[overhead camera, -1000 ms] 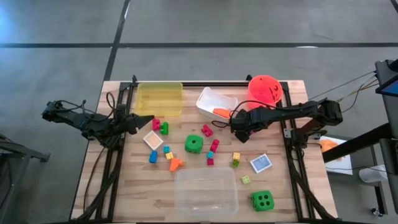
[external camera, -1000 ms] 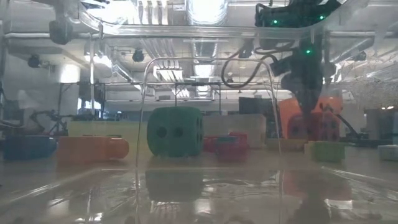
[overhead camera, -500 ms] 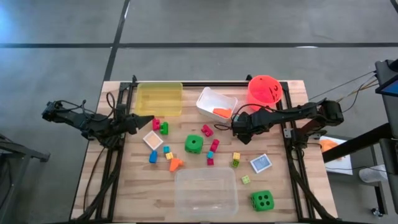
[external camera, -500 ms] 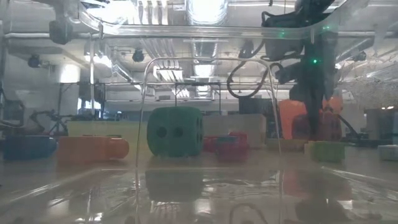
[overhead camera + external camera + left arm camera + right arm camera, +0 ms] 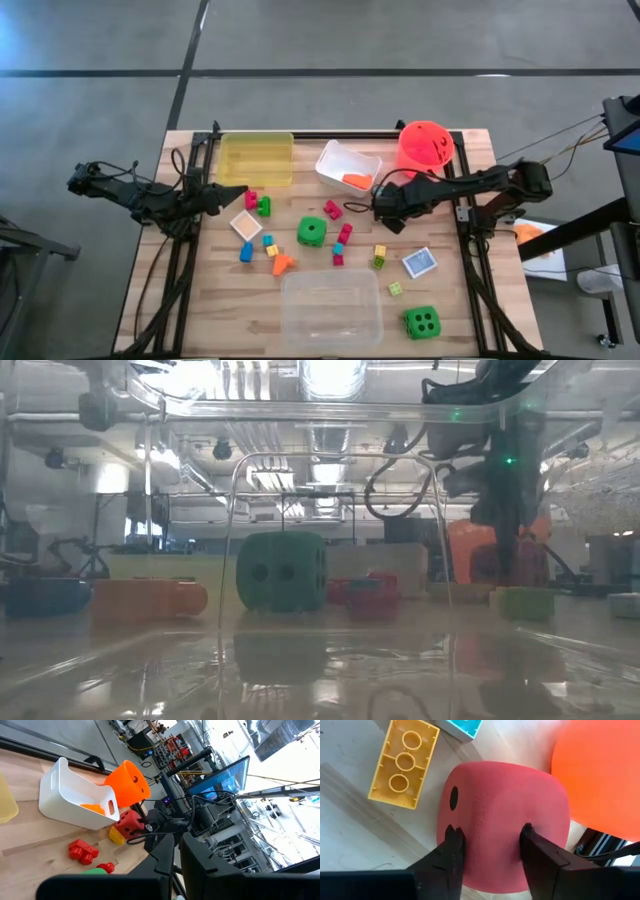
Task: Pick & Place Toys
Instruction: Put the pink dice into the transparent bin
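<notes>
Since the earlier frames the right gripper (image 5: 383, 207) has slid slightly toward 7 o'clock from the orange bucket (image 5: 426, 146) and come down onto a pink die (image 5: 502, 822); its jaws have narrowed and now press on both sides of that die, which sits on the bench (image 5: 460, 300) at about 2 o'clock from the centre. Just beside the die lies a yellow block (image 5: 403, 763), and the bucket's rim is close on its other side. A white tub (image 5: 346, 165) holding an orange piece stands at 12 o'clock, and a yellow tub (image 5: 256, 158) at 11 o'clock. One green die (image 5: 312, 231) rests near the centre, another (image 5: 421, 321) at 5 o'clock, with a blue tile (image 5: 420, 263) between them. Small red, pink, blue and orange blocks are scattered around the centre, and a clear tub (image 5: 331, 307) sits at 6 o'clock. The left gripper (image 5: 222, 196) waits at 9 o'clock, jaws clenched on nothing.
</notes>
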You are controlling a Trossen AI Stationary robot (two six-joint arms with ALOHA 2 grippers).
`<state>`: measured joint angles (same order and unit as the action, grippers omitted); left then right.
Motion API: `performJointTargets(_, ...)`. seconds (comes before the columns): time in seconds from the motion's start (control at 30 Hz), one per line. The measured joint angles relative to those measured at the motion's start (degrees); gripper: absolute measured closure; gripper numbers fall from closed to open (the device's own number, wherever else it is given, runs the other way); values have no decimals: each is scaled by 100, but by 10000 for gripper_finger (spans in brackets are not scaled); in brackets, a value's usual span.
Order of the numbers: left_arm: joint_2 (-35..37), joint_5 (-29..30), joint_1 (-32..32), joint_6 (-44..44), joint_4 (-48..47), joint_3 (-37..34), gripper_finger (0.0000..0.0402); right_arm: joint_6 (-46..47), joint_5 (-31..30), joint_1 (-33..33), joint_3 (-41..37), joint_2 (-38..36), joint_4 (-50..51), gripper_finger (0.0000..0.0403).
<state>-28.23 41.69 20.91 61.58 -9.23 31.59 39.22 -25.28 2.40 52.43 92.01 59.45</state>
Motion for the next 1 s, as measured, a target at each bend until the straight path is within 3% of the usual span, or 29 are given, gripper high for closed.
performJointTargets(0.7,0,-39,0,0,-7,0,373,5,350,-19,338,44,305,267)
performJointTargets(0.9,0,-131,-2,-2,-7,0,373,109,879,-17,632,-474,440,286)
performJointTargets(1.0,0,-193,-2,-2,-9,0,373,66,1039,-39,797,-703,501,320)
